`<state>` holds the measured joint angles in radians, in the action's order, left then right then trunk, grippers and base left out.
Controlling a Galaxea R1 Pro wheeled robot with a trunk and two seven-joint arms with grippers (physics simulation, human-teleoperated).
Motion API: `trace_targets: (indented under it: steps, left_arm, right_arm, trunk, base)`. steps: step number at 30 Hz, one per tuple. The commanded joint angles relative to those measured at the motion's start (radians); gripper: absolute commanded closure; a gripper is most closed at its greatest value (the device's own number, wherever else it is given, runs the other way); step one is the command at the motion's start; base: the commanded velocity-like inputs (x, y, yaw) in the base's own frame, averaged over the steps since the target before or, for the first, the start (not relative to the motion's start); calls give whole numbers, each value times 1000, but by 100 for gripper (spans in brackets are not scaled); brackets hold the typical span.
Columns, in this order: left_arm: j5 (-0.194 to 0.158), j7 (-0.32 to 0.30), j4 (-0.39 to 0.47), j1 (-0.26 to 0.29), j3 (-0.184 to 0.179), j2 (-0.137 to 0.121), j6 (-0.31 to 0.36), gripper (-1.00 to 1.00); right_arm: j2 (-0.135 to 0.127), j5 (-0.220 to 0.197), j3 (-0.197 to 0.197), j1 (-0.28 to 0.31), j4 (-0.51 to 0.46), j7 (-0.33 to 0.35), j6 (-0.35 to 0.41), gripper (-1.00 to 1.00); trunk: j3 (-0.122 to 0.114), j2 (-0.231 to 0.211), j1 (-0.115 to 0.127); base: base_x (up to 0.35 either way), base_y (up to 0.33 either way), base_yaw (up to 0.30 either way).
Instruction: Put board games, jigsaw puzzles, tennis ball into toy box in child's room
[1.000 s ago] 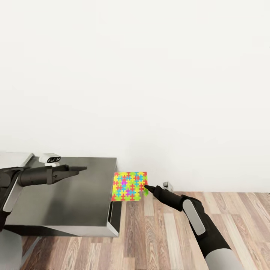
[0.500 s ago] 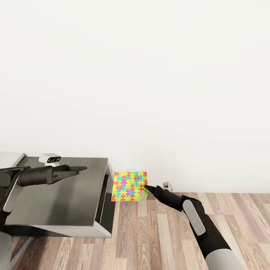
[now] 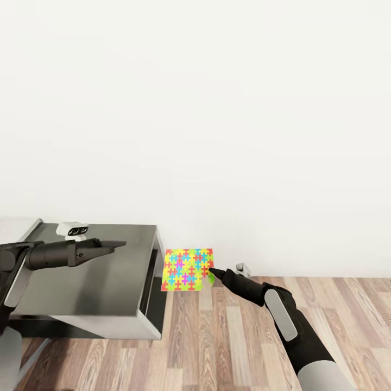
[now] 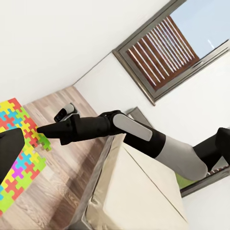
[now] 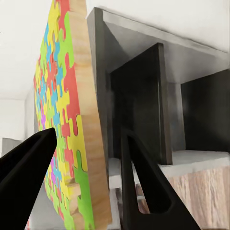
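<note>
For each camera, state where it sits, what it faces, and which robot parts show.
Head view: on the head, facing the white wall, dark shelf and wood floor; both arms show.
Left wrist view: on the left arm, facing the right arm, bed and window.
Right wrist view: on the right arm, facing the shelf; right claw fingers straddle the jigsaw puzzle.
All share the puzzle.

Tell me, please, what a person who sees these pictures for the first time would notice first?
The eye goes first to the bright jigsaw puzzle, held upright in the air by its edge in the right gripper, beside the end of the dark grey shelf section and above the wood-plank floor. Next comes the left gripper, empty, pointing over the shelf top. Behind all this stands a large plain white wall.
</note>
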<state>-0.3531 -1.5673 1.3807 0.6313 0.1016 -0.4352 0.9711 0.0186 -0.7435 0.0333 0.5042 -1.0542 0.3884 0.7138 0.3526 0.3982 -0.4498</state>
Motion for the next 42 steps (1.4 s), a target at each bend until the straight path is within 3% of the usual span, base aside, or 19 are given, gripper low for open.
trace_targets:
  steps: [1, 42]
  left_arm:
    - [0, -4, 0, 1, 0, 0, 11, -100]
    - [1, -4, 0, 1, 0, 0, 11, -100]
  right_arm:
    - [0, -1, -1, 1, 0, 1, 5, 100]
    - [2, -2, 2, 0, -1, 1, -28, 100]
  trunk:
    - [0, 2, 0]
    - [-68, 2, 0]
  base:
    - [-226, -135, 0]
    - [-34, -21, 0]
